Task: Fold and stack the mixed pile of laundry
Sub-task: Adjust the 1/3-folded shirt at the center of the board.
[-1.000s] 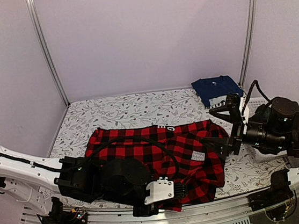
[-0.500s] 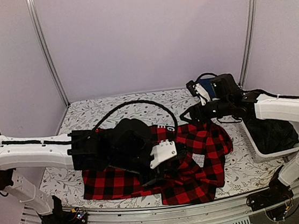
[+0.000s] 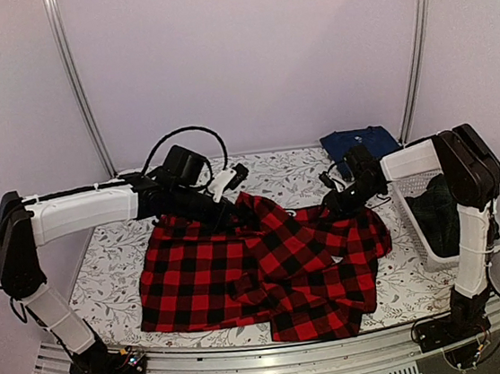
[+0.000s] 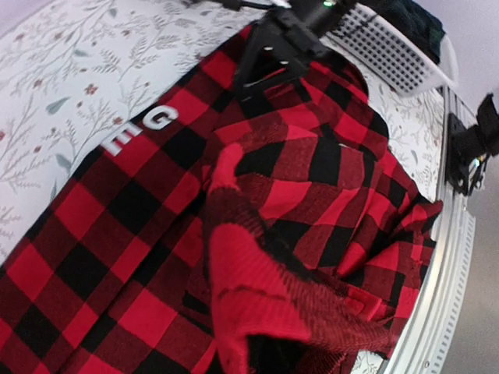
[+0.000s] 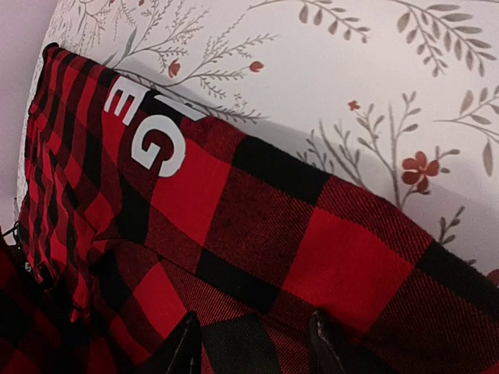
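The red-and-black flannel shirt (image 3: 269,271) lies spread and rumpled across the middle of the table. My left gripper (image 3: 227,209) is at the shirt's far edge. It is shut on a pinch of the cloth, which rises in a peak (image 4: 234,257) that hides the fingers. My right gripper (image 3: 335,203) rests on the shirt's far right edge beside white letters (image 5: 144,132). Its fingertips (image 5: 187,347) stand apart, with flannel (image 5: 257,226) lying flat between them. A navy folded garment (image 3: 362,143) sits at the back right. A dark garment (image 3: 437,206) fills the basket.
The white lattice basket (image 3: 414,222) stands at the right edge, also seen in the left wrist view as a white basket (image 4: 390,54). The floral table cloth (image 3: 187,185) shows bare at the back and left. Metal frame posts (image 3: 81,89) and pale walls enclose the table.
My left arm swung from the table's front to the back centre, dragging shirt cloth with it. My right gripper came down onto the shirt's right edge and its jaws narrowed.
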Available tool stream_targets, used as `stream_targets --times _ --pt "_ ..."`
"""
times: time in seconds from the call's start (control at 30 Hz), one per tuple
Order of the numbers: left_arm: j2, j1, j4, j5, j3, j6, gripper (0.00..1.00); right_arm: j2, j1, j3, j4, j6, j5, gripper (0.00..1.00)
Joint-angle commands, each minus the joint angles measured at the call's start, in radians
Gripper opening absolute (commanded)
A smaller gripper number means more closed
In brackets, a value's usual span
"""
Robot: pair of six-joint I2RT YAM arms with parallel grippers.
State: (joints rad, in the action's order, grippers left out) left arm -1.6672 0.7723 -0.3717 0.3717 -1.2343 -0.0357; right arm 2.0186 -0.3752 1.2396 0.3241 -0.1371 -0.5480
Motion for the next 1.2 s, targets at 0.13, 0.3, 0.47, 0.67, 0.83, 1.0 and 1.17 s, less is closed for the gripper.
stream_targets --times 0.13,0.3,0.47,0.67,0.83,1.0,1.17 --pt "0.024 -0.218 0.134 0.078 0.195 -0.188 0.0 0.033 0.068 0.021 0.118 -0.004 0.065 0.46" --pt "0.016 -0.287 0.185 0.018 0.269 -0.222 0.0 0.036 0.07 0.046 0.123 0.001 0.049 0.47" --pt "-0.015 -0.313 0.207 -0.006 0.284 -0.223 0.0 0.01 0.069 0.086 0.121 -0.004 0.023 0.47" --pt "-0.053 -0.341 0.189 -0.07 0.282 -0.239 0.0 -0.048 0.07 0.171 0.145 -0.02 0.004 0.48" --pt "-0.04 -0.36 0.11 -0.186 0.259 -0.251 0.52 -0.121 0.07 0.2 0.193 -0.031 -0.004 0.52" --pt "0.049 -0.366 0.055 -0.287 0.191 -0.248 0.82 -0.234 0.066 0.108 0.245 -0.045 0.004 0.53" --pt "-0.027 -0.358 0.039 -0.207 0.101 -0.224 0.86 -0.301 0.06 -0.041 0.217 -0.081 0.013 0.53"
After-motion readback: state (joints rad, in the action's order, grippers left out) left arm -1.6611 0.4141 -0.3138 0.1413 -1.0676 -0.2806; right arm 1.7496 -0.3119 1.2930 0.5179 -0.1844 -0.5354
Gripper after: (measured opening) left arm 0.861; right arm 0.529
